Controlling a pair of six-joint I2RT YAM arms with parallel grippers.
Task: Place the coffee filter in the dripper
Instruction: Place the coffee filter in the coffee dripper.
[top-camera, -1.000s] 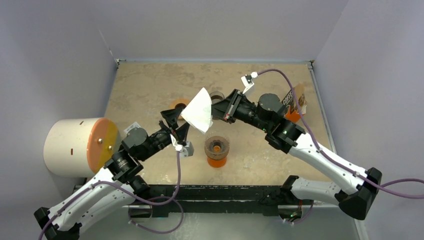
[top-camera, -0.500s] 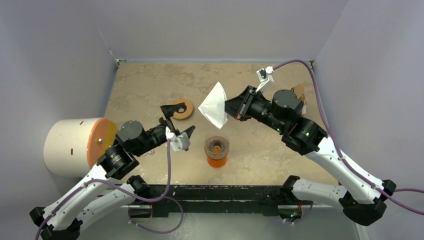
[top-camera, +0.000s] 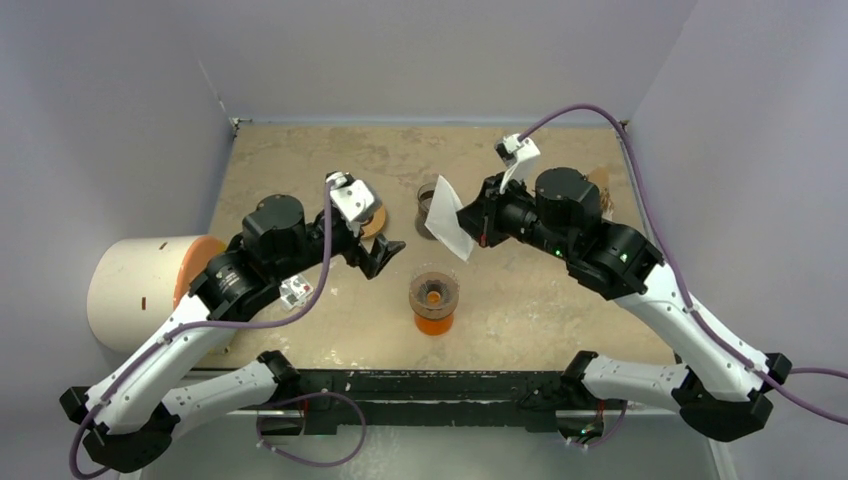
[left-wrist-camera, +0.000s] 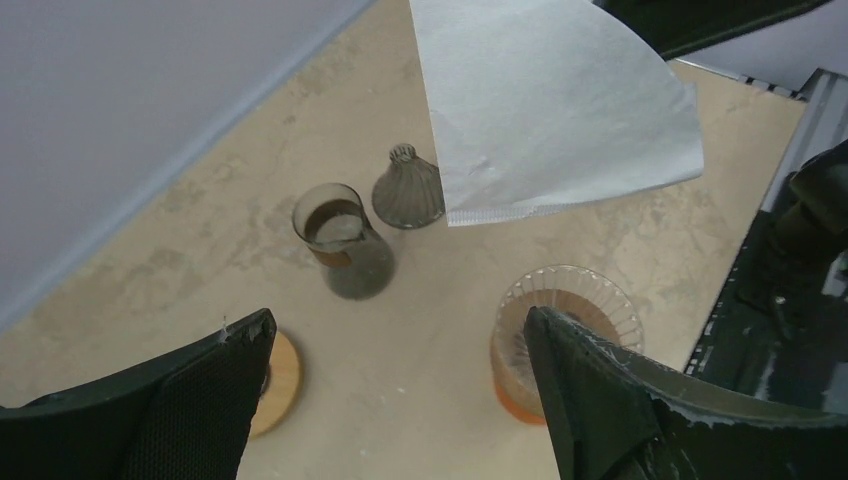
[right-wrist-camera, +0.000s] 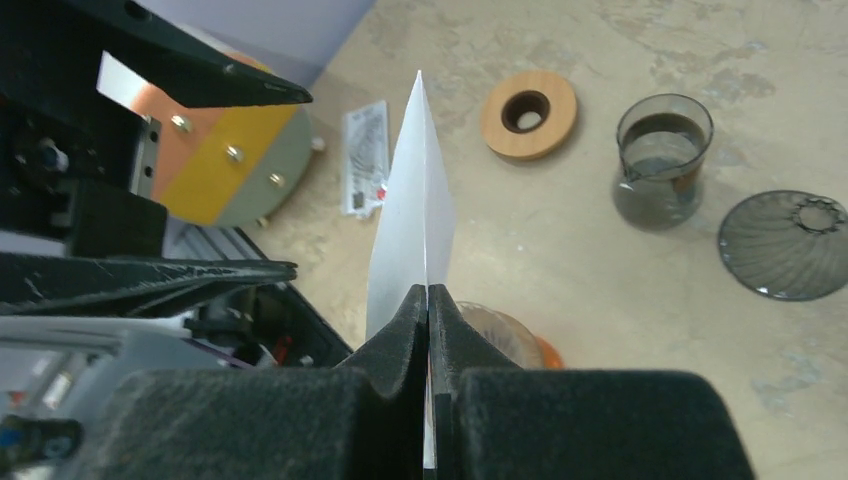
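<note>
The coffee filter (top-camera: 447, 218) is a pale paper fan folded flat, pinched at one edge by my right gripper (top-camera: 468, 224), which is shut on it. It hangs in the air beyond the dripper (top-camera: 433, 290), a ribbed clear glass cone with a brown collar standing on an orange vessel (top-camera: 433, 323). In the right wrist view the filter (right-wrist-camera: 415, 200) stands edge-on above the shut right gripper (right-wrist-camera: 428, 296), with the dripper (right-wrist-camera: 500, 335) just beyond. My left gripper (top-camera: 378, 243) is open and empty, left of the filter. In its wrist view the left gripper (left-wrist-camera: 400, 320) frames bare table, filter (left-wrist-camera: 550, 100) above, dripper (left-wrist-camera: 570, 300) right.
A smoky glass cup (top-camera: 428, 196) and a grey ribbed cone (left-wrist-camera: 408, 190) stand behind the filter. A wooden ring (right-wrist-camera: 528, 112) lies left of them. A big white cylinder with an orange face (top-camera: 150, 290) sits far left. A small printed card (right-wrist-camera: 365, 160) lies near it.
My left gripper opened wide, drew away from the filter and swung up beside the wooden ring. The right gripper carried the filter right and turned it edge-on.
</note>
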